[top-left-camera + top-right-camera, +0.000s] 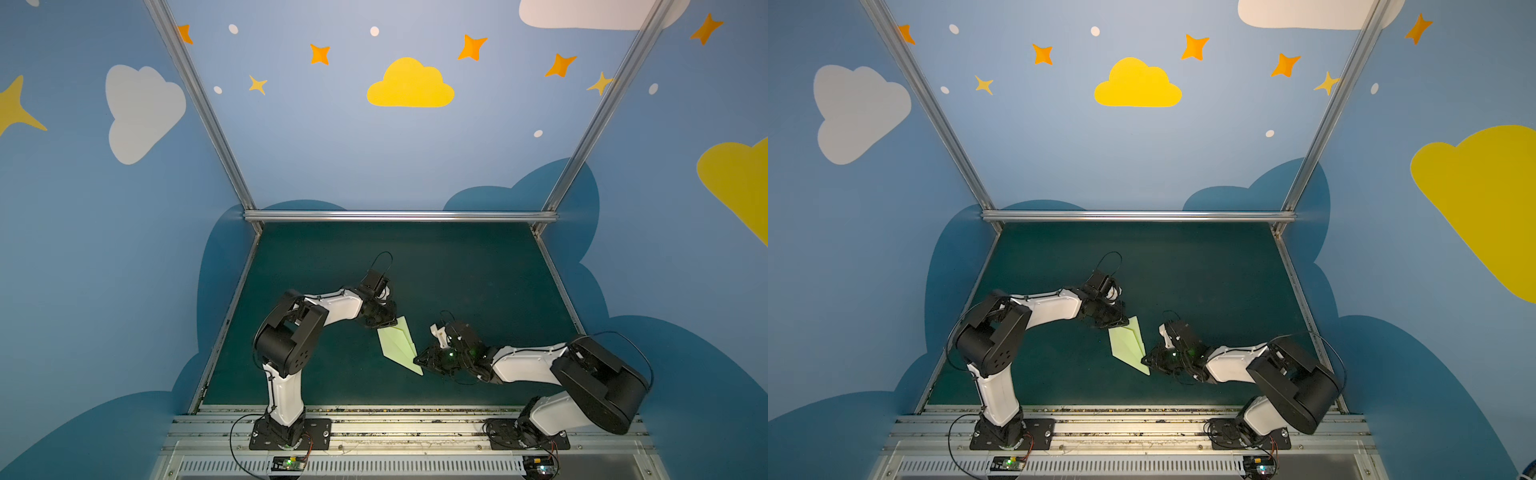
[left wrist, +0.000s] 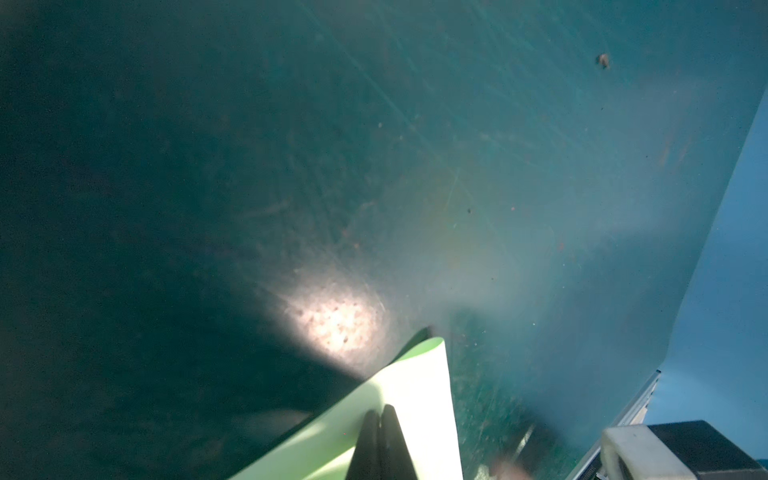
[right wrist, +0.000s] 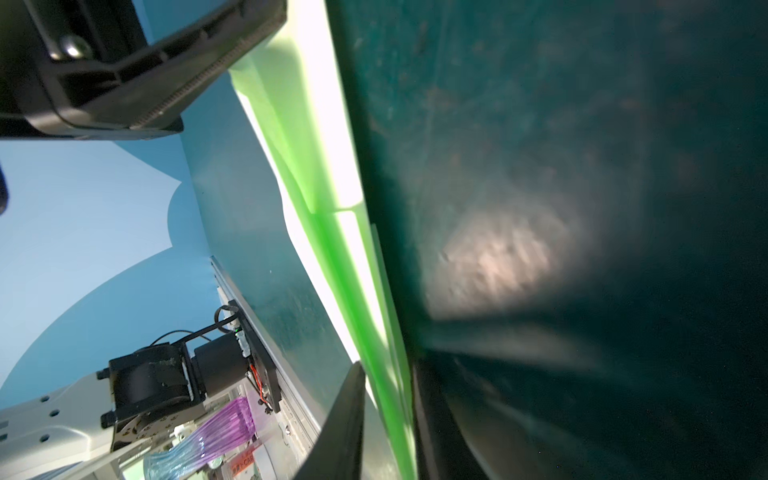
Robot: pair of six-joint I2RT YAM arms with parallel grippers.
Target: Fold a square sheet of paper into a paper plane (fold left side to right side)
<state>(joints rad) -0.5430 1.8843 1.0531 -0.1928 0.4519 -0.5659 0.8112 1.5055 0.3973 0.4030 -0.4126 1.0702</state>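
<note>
- The dark green table mat (image 1: 478,270) lies beneath the pale-green folded paper plane (image 1: 397,345).
- The paper plane slants from its wide far tail to its near nose.
- My left gripper (image 1: 386,323), closed, sits on its tail.
- My right gripper (image 1: 419,360) straddles its nose-side edge; I cannot tell whether it grips.

The paper plane (image 3: 340,249) is sharp from above, both ends in frame
</note>
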